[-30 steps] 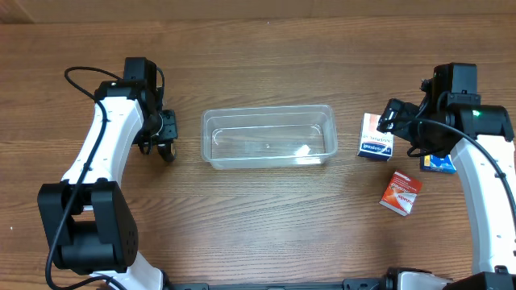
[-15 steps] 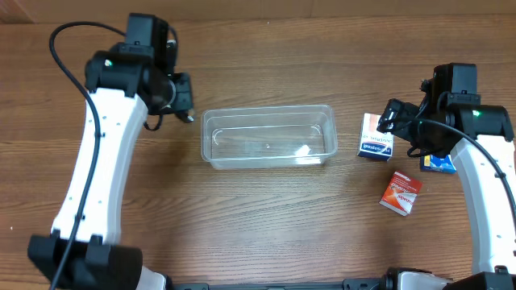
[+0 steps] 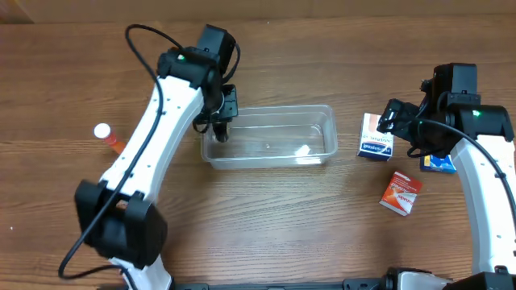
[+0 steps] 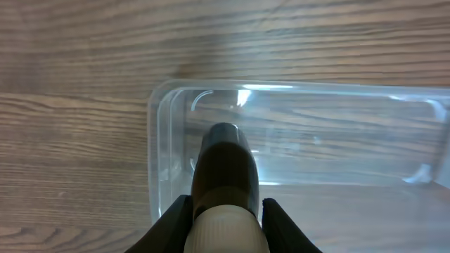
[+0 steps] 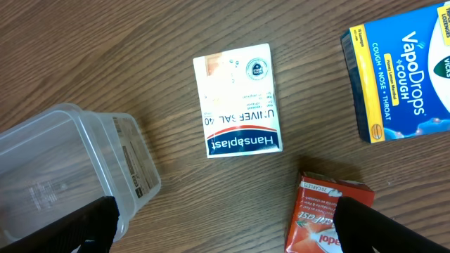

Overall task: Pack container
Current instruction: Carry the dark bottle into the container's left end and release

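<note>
— How many things are on the table (image 3: pixel 266 234)?
— One container (image 3: pixel 268 138), mid-table toward the far edge. Three boxes by the right edge: a white box (image 3: pixel 376 137), a blue box (image 3: pixel 438 164) and a red box (image 3: pixel 401 193). Two bottles: an orange bottle (image 3: pixel 109 138) near the left edge, and a dark bottle (image 4: pixel 225 165) clamped in the left gripper (image 3: pixel 220 129).
— Anything in the container?
— The dark bottle hangs over its left end; I cannot tell if it touches bottom. The right gripper (image 5: pixel 225 232) gapes wide near the white box, holding nothing.
</note>
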Action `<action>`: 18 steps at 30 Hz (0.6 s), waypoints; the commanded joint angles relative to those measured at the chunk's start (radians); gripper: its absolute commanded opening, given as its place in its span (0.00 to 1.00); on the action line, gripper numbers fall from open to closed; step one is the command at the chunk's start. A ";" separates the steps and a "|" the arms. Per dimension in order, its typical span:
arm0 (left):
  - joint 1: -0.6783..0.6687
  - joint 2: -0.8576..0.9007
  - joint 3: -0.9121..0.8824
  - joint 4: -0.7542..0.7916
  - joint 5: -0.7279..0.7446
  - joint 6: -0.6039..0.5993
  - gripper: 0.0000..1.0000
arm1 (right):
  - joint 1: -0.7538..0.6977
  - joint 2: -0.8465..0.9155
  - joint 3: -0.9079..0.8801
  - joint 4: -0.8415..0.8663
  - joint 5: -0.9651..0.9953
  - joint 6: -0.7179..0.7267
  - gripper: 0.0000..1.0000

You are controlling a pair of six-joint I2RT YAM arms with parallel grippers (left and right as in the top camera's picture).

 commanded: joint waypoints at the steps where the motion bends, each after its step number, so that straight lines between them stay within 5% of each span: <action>1: -0.002 0.073 0.019 0.020 -0.033 -0.030 0.04 | -0.002 -0.004 0.030 0.003 0.009 -0.002 1.00; 12: -0.002 0.149 0.019 0.084 -0.107 -0.029 0.05 | -0.002 -0.004 0.030 0.003 0.009 -0.003 1.00; 14: -0.002 0.149 0.019 0.081 -0.107 -0.029 0.33 | -0.002 -0.004 0.030 0.003 0.009 -0.003 1.00; 18: -0.002 0.149 0.019 0.077 -0.106 -0.025 0.56 | -0.002 -0.004 0.030 0.003 0.009 -0.003 1.00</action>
